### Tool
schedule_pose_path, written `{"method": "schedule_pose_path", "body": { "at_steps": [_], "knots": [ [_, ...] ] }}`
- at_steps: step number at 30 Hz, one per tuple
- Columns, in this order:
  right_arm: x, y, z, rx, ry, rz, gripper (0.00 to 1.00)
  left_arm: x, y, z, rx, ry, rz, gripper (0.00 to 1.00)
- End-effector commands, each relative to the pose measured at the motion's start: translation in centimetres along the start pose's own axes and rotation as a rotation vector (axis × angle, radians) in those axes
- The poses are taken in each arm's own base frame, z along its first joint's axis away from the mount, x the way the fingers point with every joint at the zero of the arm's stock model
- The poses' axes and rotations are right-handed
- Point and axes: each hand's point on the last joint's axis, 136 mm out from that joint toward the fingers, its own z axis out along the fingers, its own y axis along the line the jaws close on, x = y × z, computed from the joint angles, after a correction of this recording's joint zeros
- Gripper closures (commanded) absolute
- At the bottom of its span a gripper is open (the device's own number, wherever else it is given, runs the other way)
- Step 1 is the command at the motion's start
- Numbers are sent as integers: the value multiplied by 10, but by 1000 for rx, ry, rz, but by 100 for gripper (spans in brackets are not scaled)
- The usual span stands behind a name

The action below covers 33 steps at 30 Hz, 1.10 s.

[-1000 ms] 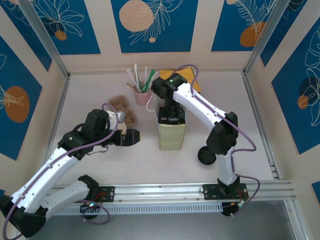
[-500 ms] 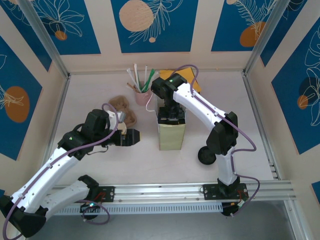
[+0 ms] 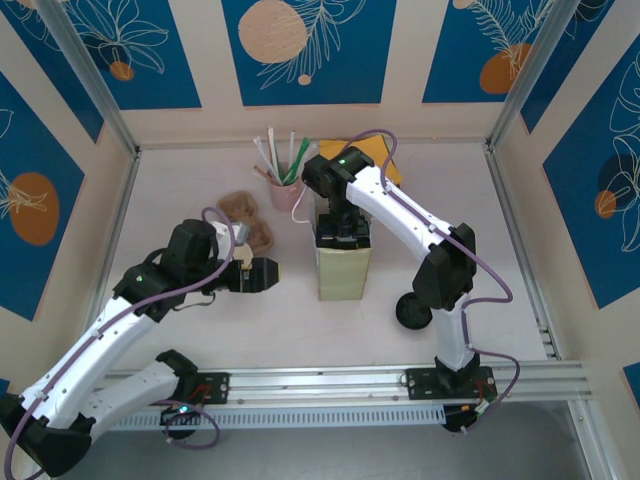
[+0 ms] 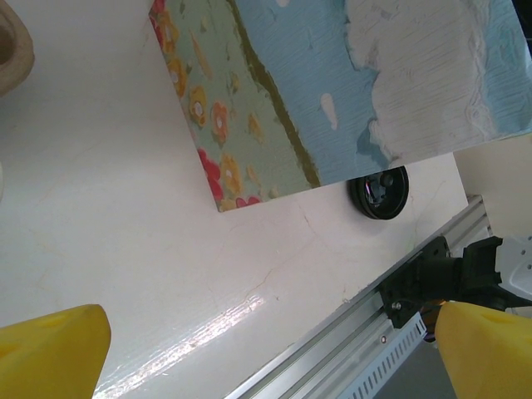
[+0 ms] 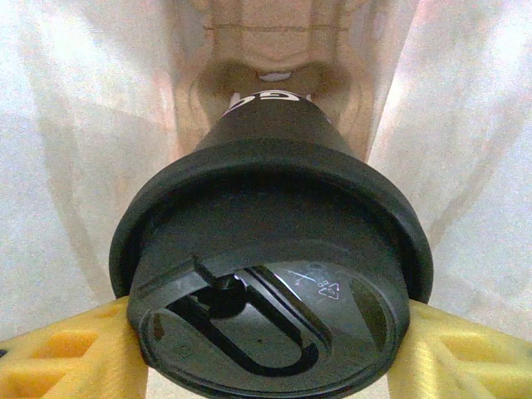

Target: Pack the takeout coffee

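In the right wrist view the takeout coffee (image 5: 270, 158) hangs inside the paper bag (image 5: 75, 166). Its black lid (image 5: 274, 274) faces the camera. My right gripper (image 5: 266, 353) is shut on it, one yellow finger (image 5: 66, 357) pressing each side of the lid. From above, the right gripper (image 3: 343, 228) reaches down into the mouth of the upright bag (image 3: 343, 268), which hides the cup. My left gripper (image 3: 268, 273) hovers just left of the bag, open, with nothing between its fingers (image 4: 50, 353). That wrist view shows the bag's flower-printed side (image 4: 332, 91).
A pink cup of straws (image 3: 285, 185) stands behind the bag, with brown pieces (image 3: 248, 215) to its left and a yellow object (image 3: 372, 155) at the back. A loose black lid (image 3: 413, 311) lies right of the bag, and the metal rail (image 3: 330, 385) runs along the near edge.
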Motion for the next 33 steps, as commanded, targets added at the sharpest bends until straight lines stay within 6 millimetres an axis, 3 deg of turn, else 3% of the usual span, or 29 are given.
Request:
{"method": "schedule_pose_path", "body": {
  "at_steps": [1,33],
  "knots": [
    [9,-2,-1,-1,29,-7,36,6,4,-1,-15,7,-8,0],
    [1,-9,-6,11,-10,7,35,-3,9,-14,-53,-78,-2,0]
  ]
}}
